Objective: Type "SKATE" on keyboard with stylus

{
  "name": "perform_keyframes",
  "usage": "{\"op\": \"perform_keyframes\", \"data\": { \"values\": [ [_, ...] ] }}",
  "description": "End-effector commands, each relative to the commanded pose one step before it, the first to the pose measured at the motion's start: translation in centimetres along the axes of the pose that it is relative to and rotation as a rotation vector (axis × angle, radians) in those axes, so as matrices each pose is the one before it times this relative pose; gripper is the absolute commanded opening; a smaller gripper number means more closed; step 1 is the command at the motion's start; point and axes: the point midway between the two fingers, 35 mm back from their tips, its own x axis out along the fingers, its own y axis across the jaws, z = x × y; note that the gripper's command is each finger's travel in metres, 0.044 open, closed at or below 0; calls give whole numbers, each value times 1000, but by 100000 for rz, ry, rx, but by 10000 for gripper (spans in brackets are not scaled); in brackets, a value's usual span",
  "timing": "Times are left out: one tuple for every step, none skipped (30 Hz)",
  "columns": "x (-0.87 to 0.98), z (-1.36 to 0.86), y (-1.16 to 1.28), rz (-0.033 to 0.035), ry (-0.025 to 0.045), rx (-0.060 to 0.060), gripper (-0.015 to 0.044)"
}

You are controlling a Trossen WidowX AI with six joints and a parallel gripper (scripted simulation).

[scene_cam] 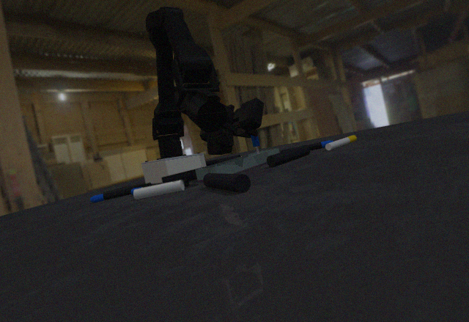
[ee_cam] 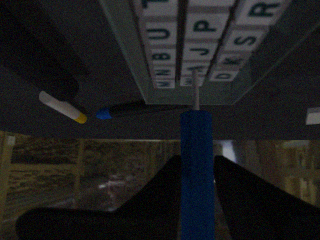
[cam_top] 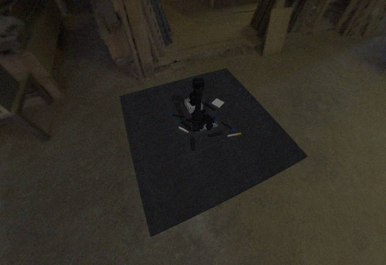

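My gripper (scene_cam: 254, 133) (ee_cam: 197, 162) is shut on the blue stylus (cam_top: 214, 118) (scene_cam: 255, 141) (ee_cam: 196, 180), whose thin grey tip points down at the keyboard. The keyboard (scene_cam: 242, 163) (ee_cam: 131, 67) is a tray with a pale green translucent rim and white lettered keys. In the wrist view the stylus tip overlaps the A key (ee_cam: 200, 68), beside the W key. It looks to be at or just above that key; contact cannot be told. The S key (ee_cam: 244, 40), K, D, J and P are readable; T is partly cut off at the top edge. The E key cannot be made out.
A white pen with a yellow end (cam_top: 233, 134) (scene_cam: 338, 143) (ee_cam: 62, 107), a blue-ended black pen (cam_top: 228, 126) (ee_cam: 130, 108) and a thick black cylinder (cam_top: 215, 134) (scene_cam: 287, 155) lie by the keyboard. Another black cylinder (cam_top: 192, 143) (scene_cam: 226, 182), a white cylinder (cam_top: 183, 129) (scene_cam: 159, 190) and a white box (scene_cam: 174, 166) lie around it.
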Motion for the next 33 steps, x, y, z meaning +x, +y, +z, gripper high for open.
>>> {"op": "perform_keyframes", "data": {
  "values": [
    [252,300,-78,-160,755,1430,81],
    [20,35,0,0,0,0,81],
    [20,35,0,0,0,0,81],
    [20,35,0,0,0,0,81],
    [20,35,0,0,0,0,81],
    [20,35,0,0,0,0,81],
    [20,35,0,0,0,0,81],
    [20,35,0,0,0,0,81],
    [-34,-60,1,0,-1,0,81],
    [-75,-132,1,1,-1,-1,81],
    [-33,-58,0,0,-1,0,81],
    [-12,-22,0,0,0,0,81],
    [0,0,0,0,0,0,81],
    [0,0,0,0,0,0,81],
    [0,0,0,0,0,0,81],
    [0,0,0,0,0,0,81],
    [-51,-85,7,1,-1,-1,81],
    [-90,-151,12,1,-2,-2,81],
    [-133,-224,15,1,-3,-3,81],
    [-183,-310,17,2,-4,-3,81],
    [-199,-340,14,2,-4,-3,81],
    [-222,-384,9,1,-4,-3,81],
    [-252,-441,2,1,-4,-3,81],
    [-280,-497,-8,1,-4,-2,81],
    [-238,-428,-16,0,-3,-1,81],
    [-145,-263,-14,0,-2,0,81],
    [-48,-88,-5,0,0,0,81],
    [0,0,0,0,0,0,81],
    [0,0,0,0,0,0,81],
    [0,0,0,0,0,0,81],
    [0,0,0,0,0,0,81],
    [0,0,0,0,0,0,81],
    [0,0,0,0,0,0,81]
  ]
}}
